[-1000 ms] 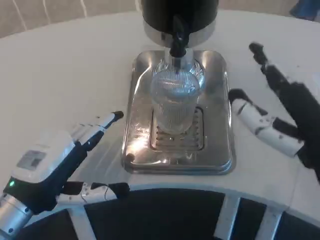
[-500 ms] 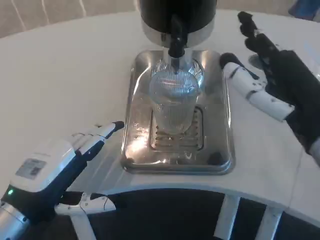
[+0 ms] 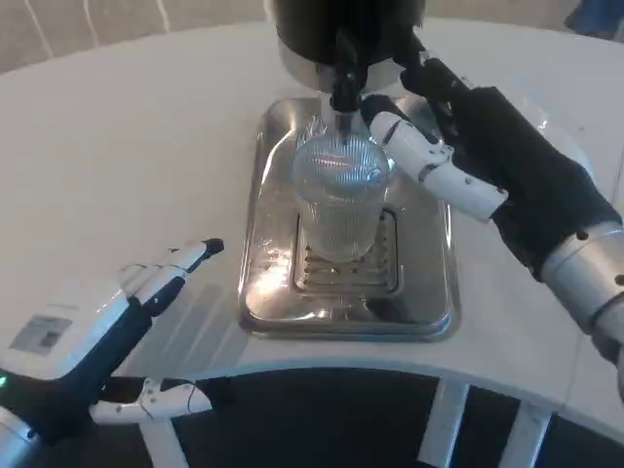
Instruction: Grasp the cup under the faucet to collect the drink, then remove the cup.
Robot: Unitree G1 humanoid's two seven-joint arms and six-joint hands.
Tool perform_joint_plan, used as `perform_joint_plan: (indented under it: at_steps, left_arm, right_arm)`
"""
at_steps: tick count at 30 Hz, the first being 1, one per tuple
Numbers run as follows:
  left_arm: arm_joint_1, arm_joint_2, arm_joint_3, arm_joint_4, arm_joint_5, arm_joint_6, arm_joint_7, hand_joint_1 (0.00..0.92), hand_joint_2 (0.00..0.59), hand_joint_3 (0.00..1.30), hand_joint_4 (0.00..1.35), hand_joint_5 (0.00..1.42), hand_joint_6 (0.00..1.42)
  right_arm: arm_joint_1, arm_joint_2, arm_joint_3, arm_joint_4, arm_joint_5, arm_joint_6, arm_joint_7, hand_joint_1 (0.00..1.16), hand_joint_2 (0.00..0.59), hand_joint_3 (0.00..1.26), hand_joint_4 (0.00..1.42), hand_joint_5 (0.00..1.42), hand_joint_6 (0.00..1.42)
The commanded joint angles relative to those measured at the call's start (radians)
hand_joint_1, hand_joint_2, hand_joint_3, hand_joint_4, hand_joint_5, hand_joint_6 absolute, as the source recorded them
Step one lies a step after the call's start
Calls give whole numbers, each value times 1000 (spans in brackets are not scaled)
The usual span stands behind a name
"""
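A clear ribbed cup stands upright on the grate of a steel drip tray, directly below the black faucet of a dark dispenser. My right hand reaches in from the right with fingers spread; its white fingers lie close beside the cup's rim, and contact is unclear. My left hand hovers open at the lower left, off the tray, holding nothing.
The white table curves to a front edge just below the tray, with dark floor beyond. White table legs show under the edge.
My right hand has swung leftward and inward from the table's right side to beside the cup. My left hand has drifted slightly down and left. The cup has not moved.
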Motion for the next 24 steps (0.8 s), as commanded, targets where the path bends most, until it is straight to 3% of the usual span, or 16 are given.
perform_joint_plan:
  at_steps: [1, 15, 24]
  left_arm:
    - [33, 15, 16, -26, -5, 15, -18, 72, 92, 88, 20, 103, 217]
    - [47, 11, 22, -40, -8, 40, -27, 69, 88, 88, 21, 103, 216]
    - [43, 14, 24, -32, -15, 44, -32, 69, 88, 95, 21, 103, 216]
  right_arm:
    - [-44, -15, 27, 14, 39, 8, -15, 352, 478, 0, 0, 0, 31]
    - [-146, -58, 88, 97, 101, 16, -21, 339, 470, 0, 0, 0, 31]
    - [-204, -118, 187, 150, 101, 28, 23, 184, 440, 0, 0, 0, 5]
